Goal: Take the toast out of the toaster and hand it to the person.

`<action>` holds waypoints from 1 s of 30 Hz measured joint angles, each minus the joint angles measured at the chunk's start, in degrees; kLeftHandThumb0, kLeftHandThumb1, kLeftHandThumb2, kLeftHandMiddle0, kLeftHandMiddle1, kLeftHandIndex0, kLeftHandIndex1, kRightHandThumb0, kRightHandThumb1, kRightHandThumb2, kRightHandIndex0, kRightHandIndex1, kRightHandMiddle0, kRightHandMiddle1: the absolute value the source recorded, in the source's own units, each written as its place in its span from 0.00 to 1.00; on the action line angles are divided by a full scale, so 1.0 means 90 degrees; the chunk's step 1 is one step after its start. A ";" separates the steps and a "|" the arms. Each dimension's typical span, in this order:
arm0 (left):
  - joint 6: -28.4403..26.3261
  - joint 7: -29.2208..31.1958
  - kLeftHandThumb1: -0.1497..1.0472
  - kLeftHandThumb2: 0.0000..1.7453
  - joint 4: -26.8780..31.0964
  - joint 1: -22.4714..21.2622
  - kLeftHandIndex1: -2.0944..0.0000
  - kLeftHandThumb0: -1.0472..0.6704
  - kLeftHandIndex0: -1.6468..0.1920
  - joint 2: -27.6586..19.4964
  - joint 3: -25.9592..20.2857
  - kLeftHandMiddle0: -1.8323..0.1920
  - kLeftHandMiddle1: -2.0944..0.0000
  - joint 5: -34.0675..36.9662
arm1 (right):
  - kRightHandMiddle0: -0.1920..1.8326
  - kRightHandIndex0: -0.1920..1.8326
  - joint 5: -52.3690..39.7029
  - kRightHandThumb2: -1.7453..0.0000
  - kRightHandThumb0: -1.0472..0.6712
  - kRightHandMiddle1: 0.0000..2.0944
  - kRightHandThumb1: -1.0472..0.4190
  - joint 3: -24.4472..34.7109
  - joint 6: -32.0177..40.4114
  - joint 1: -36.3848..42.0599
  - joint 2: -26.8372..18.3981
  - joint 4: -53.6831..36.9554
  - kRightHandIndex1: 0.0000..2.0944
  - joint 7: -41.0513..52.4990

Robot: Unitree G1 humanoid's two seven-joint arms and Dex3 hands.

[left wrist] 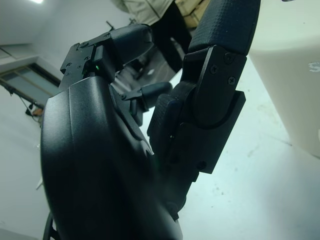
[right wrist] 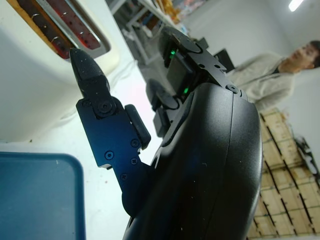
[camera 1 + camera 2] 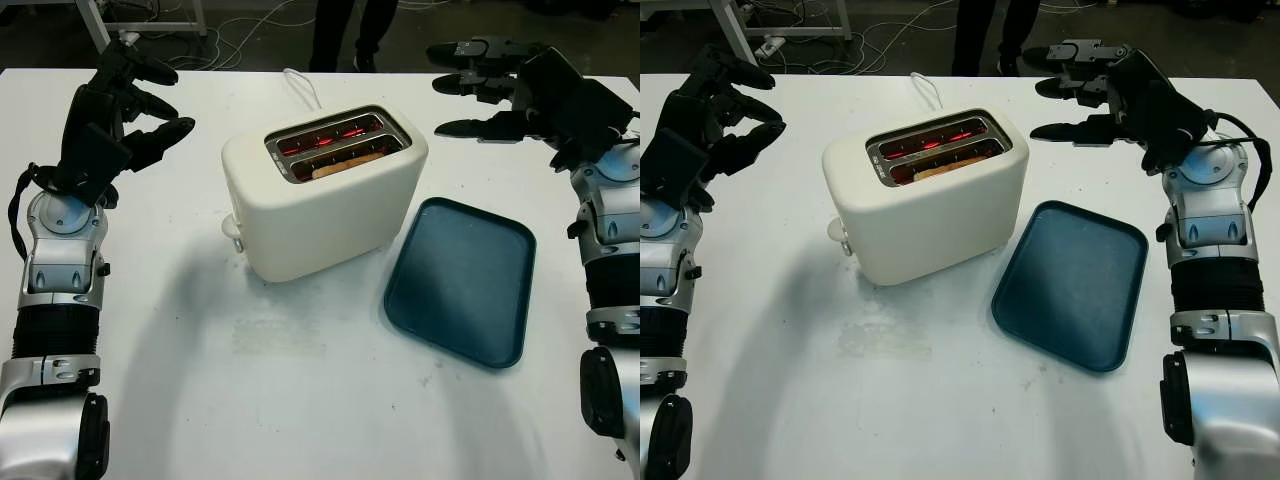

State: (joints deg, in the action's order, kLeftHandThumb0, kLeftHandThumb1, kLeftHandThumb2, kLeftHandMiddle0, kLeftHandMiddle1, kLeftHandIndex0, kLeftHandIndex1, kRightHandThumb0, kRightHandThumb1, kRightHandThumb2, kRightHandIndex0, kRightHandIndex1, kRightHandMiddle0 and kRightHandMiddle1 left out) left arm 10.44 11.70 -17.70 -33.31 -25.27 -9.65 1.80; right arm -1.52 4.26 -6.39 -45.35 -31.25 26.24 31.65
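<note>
A cream two-slot toaster [image 3: 325, 195] stands in the middle of the white table, its slots glowing red. A slice of toast [image 3: 345, 164] sits low in the nearer slot, only its top edge showing. My left hand [image 3: 130, 95] is raised above the table to the left of the toaster, mostly closed and holding nothing. My right hand [image 3: 490, 85] hovers to the right of the toaster and behind the tray, open, its fingers [image 3: 465, 127] pointing toward the toaster. A person [image 2: 280, 75] in a light top stands beyond the table's far edge.
A dark blue tray [image 3: 462, 278] lies flat to the right of the toaster, nothing on it. The toaster's white cord [image 3: 300, 85] runs off the far edge. The person's dark legs [image 3: 345, 30] stand behind the table. Cables lie on the floor beyond.
</note>
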 measured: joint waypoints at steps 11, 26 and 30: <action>0.0002 0.0077 0.89 0.10 -0.0047 0.0002 0.30 0.00 0.78 -0.0001 -0.0020 0.76 0.28 0.0007 | 0.42 0.38 0.0005 1.00 0.36 0.02 0.19 0.0019 0.0109 0.0113 -0.0006 -0.0081 0.17 0.0088; -0.0022 0.0146 0.89 0.07 -0.0052 0.0057 0.39 0.00 0.66 -0.0064 -0.0045 0.67 0.36 0.0008 | 0.44 0.41 0.0087 1.00 0.50 0.02 0.19 0.0018 -0.0028 0.0247 -0.0006 -0.0182 0.19 -0.0197; -0.0019 0.0186 0.89 0.06 -0.0051 0.0070 0.43 0.00 0.62 -0.0115 -0.0071 0.63 0.39 0.0009 | 0.45 0.43 0.0090 1.00 0.52 0.03 0.20 0.0018 -0.0052 0.0248 -0.0006 -0.0181 0.20 -0.0194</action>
State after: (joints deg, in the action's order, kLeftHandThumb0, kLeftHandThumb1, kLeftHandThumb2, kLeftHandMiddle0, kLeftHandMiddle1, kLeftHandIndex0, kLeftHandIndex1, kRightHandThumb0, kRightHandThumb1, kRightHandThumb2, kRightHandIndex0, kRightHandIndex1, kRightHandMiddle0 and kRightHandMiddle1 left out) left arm 10.27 13.37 -18.16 -32.68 -26.31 -10.28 1.88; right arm -0.71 4.42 -6.86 -43.12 -31.31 24.61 29.90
